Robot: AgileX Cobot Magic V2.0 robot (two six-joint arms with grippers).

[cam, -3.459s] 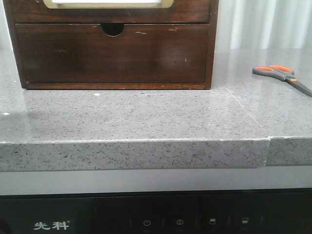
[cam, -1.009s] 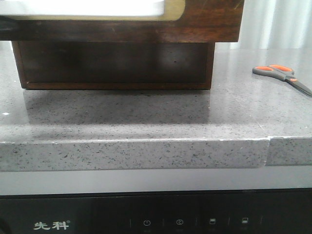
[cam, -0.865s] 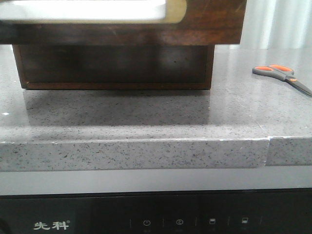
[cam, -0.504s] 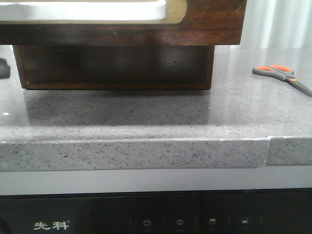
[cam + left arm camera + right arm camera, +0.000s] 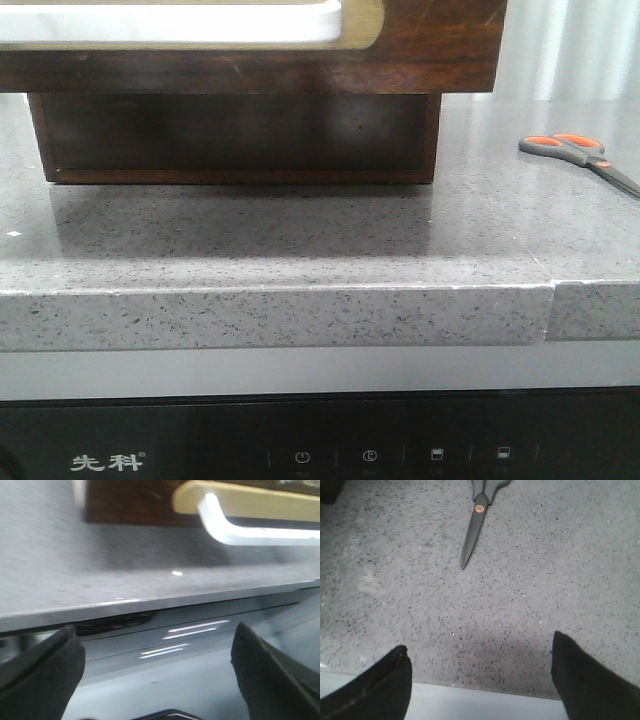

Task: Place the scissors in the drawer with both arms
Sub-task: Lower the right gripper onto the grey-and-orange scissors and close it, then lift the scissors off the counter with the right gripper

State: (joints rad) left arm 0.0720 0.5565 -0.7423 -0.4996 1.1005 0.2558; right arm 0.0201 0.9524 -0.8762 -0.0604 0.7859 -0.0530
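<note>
The scissors (image 5: 578, 154), grey handles with orange-lined loops, lie flat on the grey counter at the far right. Their blades (image 5: 472, 532) point toward my right gripper (image 5: 479, 652), which is open and empty above the counter's front edge, well short of them. The drawer (image 5: 250, 45) with the white panel in a brass frame is pulled out and fills the top of the front view. My left gripper (image 5: 157, 640) is open and empty, off the counter's front edge, below the drawer's framed front (image 5: 250, 510). Neither gripper shows in the front view.
The brown wooden cabinet (image 5: 235, 140) stands at the back left, shadowed under the open drawer. The speckled grey counter (image 5: 300, 250) has a seam at the right (image 5: 550, 290). A black appliance panel (image 5: 320, 445) sits below the counter front.
The drawer has come out toward the camera since 3.5 s ago and now hides the notched lower front. A dark shape at the left edge half a second ago is gone. The scissors have not moved.
</note>
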